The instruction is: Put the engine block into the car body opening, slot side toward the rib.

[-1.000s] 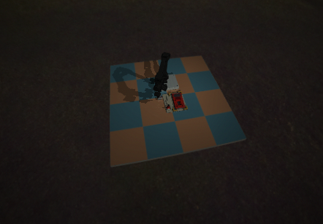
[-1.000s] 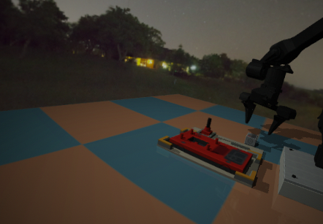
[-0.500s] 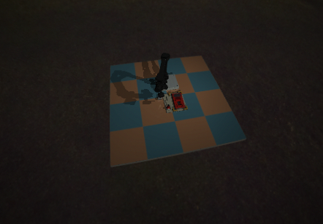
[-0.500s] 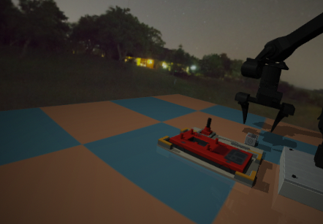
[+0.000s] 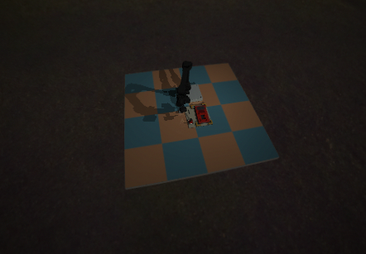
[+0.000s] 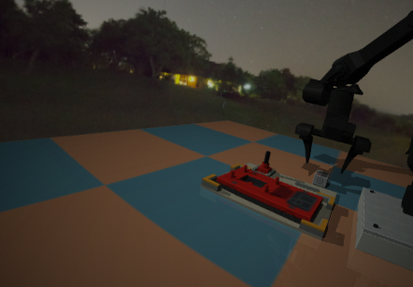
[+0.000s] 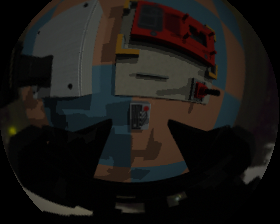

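Claw (image 6: 325,166) (image 7: 140,122) open | above eng. block (image 6: 320,179) (image 7: 140,116) | blk outside car body (image 6: 271,192) (image 7: 172,31)

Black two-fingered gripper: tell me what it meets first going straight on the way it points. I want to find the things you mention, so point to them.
Most likely the small grey engine block (image 6: 320,179) (image 7: 140,116) or the mat right beside it; the open gripper (image 6: 325,167) (image 7: 140,122) points down above it, though depth is hard to judge.

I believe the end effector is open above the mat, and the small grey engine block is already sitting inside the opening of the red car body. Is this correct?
Not quite: the engine block is outside the red car body, on the mat beside the pale tray, as the wrist view shows. The end effector is indeed open above the mat.
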